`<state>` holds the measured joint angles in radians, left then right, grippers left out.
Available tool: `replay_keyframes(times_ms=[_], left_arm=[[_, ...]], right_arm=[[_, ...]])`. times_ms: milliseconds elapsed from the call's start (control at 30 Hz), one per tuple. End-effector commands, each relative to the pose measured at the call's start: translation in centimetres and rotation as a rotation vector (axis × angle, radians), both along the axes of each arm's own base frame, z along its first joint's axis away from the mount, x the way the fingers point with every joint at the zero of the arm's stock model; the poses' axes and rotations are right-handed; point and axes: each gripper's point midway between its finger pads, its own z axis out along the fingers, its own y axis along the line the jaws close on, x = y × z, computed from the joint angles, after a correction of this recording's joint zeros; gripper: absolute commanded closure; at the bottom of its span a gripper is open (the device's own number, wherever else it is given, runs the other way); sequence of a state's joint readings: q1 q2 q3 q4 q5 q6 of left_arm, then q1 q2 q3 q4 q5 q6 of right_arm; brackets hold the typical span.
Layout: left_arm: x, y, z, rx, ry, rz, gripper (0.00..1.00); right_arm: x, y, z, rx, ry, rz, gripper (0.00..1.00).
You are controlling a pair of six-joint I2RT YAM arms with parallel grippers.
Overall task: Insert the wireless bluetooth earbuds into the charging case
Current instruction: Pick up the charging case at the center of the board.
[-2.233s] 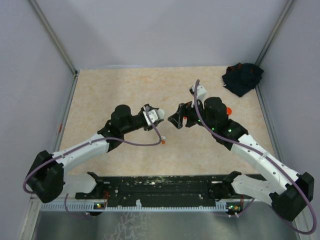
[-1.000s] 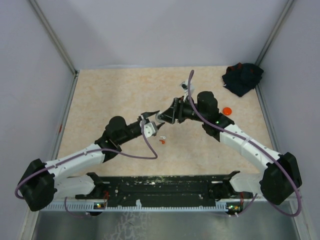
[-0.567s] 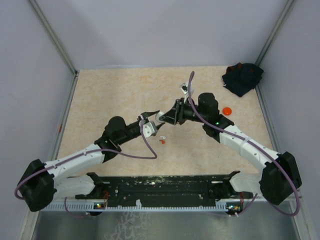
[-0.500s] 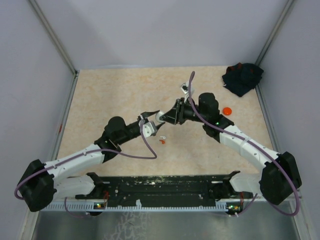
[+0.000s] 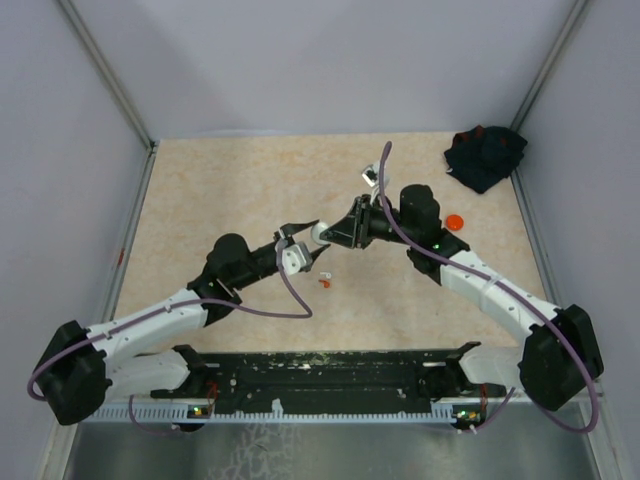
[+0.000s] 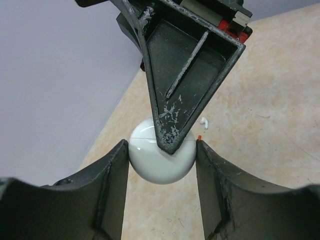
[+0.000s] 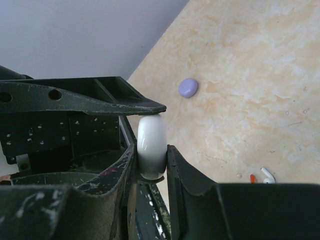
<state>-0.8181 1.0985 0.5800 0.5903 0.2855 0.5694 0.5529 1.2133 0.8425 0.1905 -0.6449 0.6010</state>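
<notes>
A round white charging case [image 6: 161, 162] hangs above the table, lid seam shut, between both grippers. My left gripper [image 6: 161, 152] is shut on its rim from two sides. My right gripper [image 7: 151, 156] is shut on its flat faces, and one of its fingers [image 6: 175, 115] lies across the case top. In the top view the two grippers meet at the case [image 5: 318, 236], left gripper [image 5: 303, 248], right gripper [image 5: 336, 236]. A white earbud [image 7: 268, 175] and a tiny red earbud [image 7: 252, 178] lie on the table below, also small in the top view [image 5: 325, 281].
A lavender round case [image 7: 188, 87] lies on the beige table beyond the grippers. An orange round case [image 5: 454, 221] sits beside the right arm. A dark crumpled cloth [image 5: 485, 155] fills the back right corner. Grey walls enclose the table.
The two arms came together over the table middle. Over the last second my right gripper's jaws closed onto the white case that the left gripper holds.
</notes>
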Motion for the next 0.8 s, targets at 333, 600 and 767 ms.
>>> replay_keyframes(times_ms=[333, 600, 767], left_arm=[[-1.0, -0.1, 2.0, -0.029, 0.058, -0.032, 0.29], [-2.9, -0.7, 3.2, -0.014, 0.152, -0.166, 0.28], [-3.8, -0.9, 3.5, -0.017, 0.227, -0.272, 0.28]], right_arm=[[-0.2, -2.5, 5.1, -0.116, -0.254, 0.014, 1.00], [-1.0, -3.6, 6.4, -0.225, -0.446, 0.083, 1.00], [-1.4, -3.8, 6.6, -0.263, -0.521, 0.137, 1.00]])
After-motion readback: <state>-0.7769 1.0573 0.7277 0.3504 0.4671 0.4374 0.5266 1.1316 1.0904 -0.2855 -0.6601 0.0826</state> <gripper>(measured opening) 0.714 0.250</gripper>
